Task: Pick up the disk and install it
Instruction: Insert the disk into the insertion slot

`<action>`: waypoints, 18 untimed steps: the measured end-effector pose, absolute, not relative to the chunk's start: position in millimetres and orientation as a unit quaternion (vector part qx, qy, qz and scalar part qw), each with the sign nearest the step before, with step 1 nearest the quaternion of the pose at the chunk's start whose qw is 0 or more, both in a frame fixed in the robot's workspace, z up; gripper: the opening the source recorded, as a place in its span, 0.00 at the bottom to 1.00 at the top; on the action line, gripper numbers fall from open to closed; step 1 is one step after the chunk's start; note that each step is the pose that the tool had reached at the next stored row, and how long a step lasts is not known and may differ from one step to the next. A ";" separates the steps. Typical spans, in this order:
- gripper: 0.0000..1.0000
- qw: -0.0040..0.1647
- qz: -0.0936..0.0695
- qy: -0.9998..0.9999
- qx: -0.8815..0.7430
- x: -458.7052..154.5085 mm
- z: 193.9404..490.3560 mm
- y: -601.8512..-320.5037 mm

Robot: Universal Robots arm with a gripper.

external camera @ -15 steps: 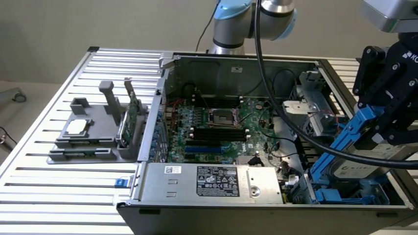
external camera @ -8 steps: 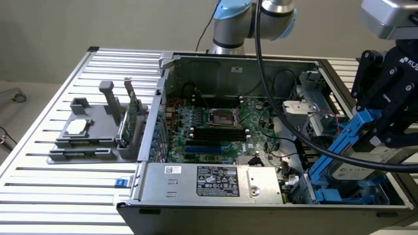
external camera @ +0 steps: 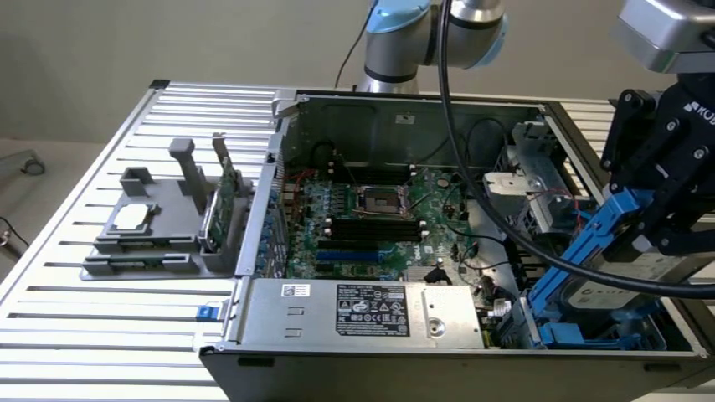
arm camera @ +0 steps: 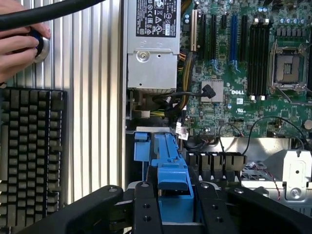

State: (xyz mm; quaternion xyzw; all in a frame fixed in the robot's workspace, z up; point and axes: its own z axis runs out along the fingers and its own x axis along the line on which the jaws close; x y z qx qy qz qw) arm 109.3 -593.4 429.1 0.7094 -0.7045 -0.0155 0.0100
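The disk (external camera: pixel 592 297) hangs tilted at the exterior view's right, with its silver-grey body low and its blue carrier (external camera: pixel 594 234) rising steeply over the case's corner. My gripper (external camera: pixel 654 226) is shut on the disk at its upper end. In the wrist view, the blue carrier (arm camera: pixel 171 165) sits clamped between the two black fingers (arm camera: pixel 146 209), and the gripper (arm camera: pixel 175 190) looks down into the case. Blue plastic rails of a drive bay (external camera: pixel 609 339) lie just below the disk.
The open computer case (external camera: pixel 391 100) holds a motherboard (external camera: pixel 380 218) and a power supply (external camera: pixel 369 314). A thick black cable (external camera: pixel 491 209) crosses it. A grey fixture (external camera: pixel 156 226) holds a green card (external camera: pixel 229 197). A keyboard (arm camera: pixel 29 151) and a person's hand (arm camera: pixel 17 48) lie beside the case.
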 end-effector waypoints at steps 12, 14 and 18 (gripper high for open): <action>0.33 0.012 -0.017 -0.704 0.709 110.2 422.6 -593.4; 0.33 0.012 -0.018 -0.704 0.709 110.4 421.6 -593.4; 0.33 0.013 -0.018 -0.704 0.709 110.7 419.4 -593.4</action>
